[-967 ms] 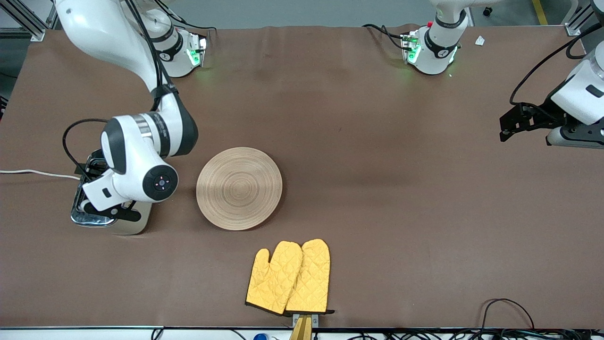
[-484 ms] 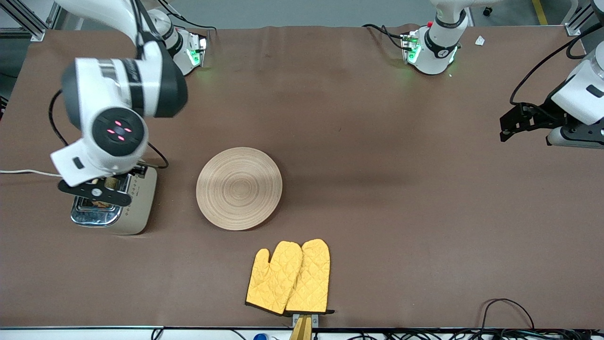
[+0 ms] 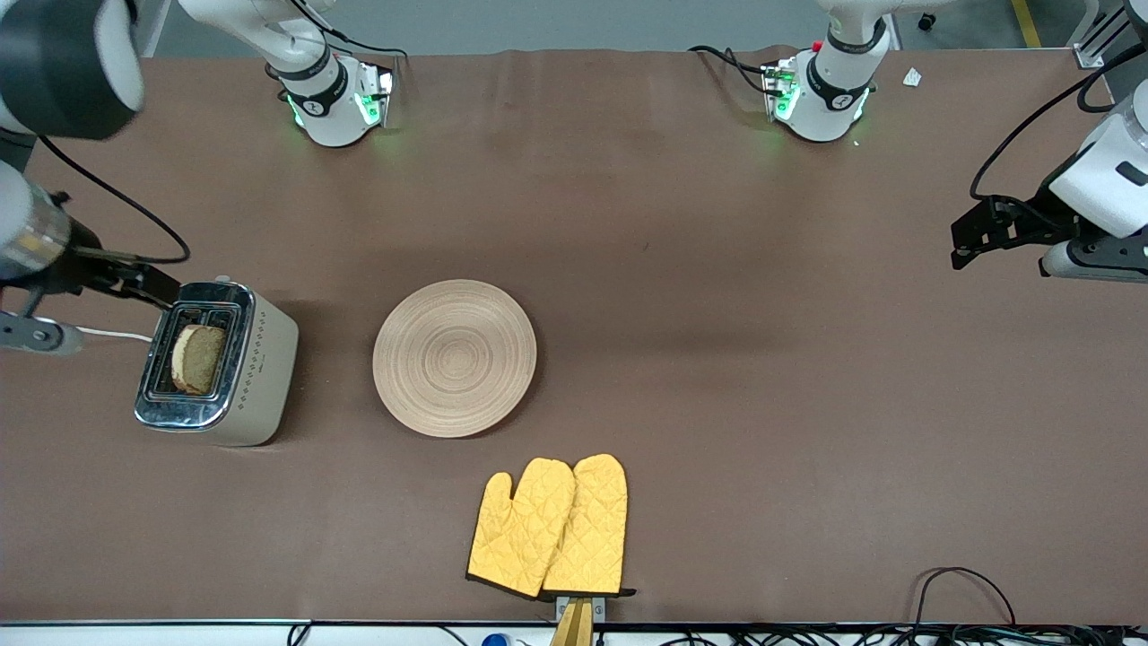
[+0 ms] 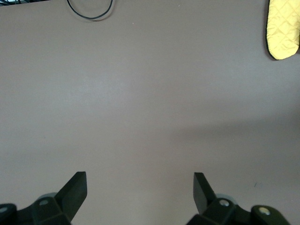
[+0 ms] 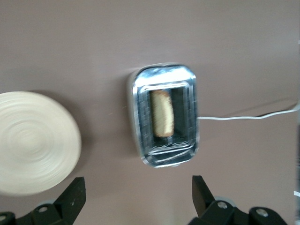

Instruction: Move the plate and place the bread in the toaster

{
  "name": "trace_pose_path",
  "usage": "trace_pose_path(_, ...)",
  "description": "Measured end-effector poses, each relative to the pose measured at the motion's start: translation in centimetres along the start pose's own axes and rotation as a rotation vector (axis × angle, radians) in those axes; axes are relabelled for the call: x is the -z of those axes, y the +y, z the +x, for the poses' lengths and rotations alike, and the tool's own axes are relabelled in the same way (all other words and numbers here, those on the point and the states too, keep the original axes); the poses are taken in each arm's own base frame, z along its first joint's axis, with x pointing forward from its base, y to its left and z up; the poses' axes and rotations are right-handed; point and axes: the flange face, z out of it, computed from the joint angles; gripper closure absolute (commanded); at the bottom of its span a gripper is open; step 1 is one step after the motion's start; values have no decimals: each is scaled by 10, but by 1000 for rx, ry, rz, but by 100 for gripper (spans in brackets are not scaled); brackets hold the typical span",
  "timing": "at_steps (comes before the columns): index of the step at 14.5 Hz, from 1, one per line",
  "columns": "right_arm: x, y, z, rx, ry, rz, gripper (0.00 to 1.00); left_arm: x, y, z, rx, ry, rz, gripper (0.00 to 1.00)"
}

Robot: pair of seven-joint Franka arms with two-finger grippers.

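The toaster stands toward the right arm's end of the table, with the brown bread upright in one slot. The round light-wood plate lies flat beside it, nearer the table's middle, with nothing on it. My right gripper is open and empty, high over the table beside the toaster. Its wrist view looks down on the toaster, the bread and the plate, past its open jaws. My left gripper waits open and empty over the left arm's end of the table, also seen in its own view.
A pair of yellow oven mitts lies nearer the front camera than the plate; one shows in the left wrist view. The toaster's white cord runs off the table's edge. A black cable loop lies near the front edge.
My right arm has lifted up and away from the toaster, which uncovers the bread standing in the slot. The left arm, the plate and the mitts have not moved.
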Motion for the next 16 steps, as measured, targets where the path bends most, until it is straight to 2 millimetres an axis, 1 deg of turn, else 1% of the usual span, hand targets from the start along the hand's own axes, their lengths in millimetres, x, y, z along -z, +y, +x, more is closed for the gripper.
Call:
trace_pose_path(2, 5, 13, -8, 21, 10, 52, 0, 0, -1, 0, 2, 0, 0, 0)
trace_pose_path(3, 4, 18, -12, 38, 20, 61, 0, 0, -2, 0, 3, 0, 0, 0)
trace_pose_path(7, -11, 44, -29, 100, 50, 74, 0, 0, -5, 0, 9, -1, 1, 0)
trace_pose_path(10, -18, 78, -37, 156, 52, 92, 0, 0, -5, 0, 8, -1, 1, 0)
trace_pose_path(12, -19, 101, -39, 173, 54, 100, 0, -1, -4, 0, 7, -1, 1, 0)
trace_pose_path(13, -19, 109, -39, 178, 55, 102, 0, 0, -4, 0, 6, -1, 1, 0)
trace_pose_path(14, -20, 114, -39, 184, 55, 103, 0, -1, -3, 0, 6, -1, 1, 0)
trace_pose_path(16, -22, 117, -38, 192, 52, 105, 0, -1, -4, 0, 7, 0, 1, 0)
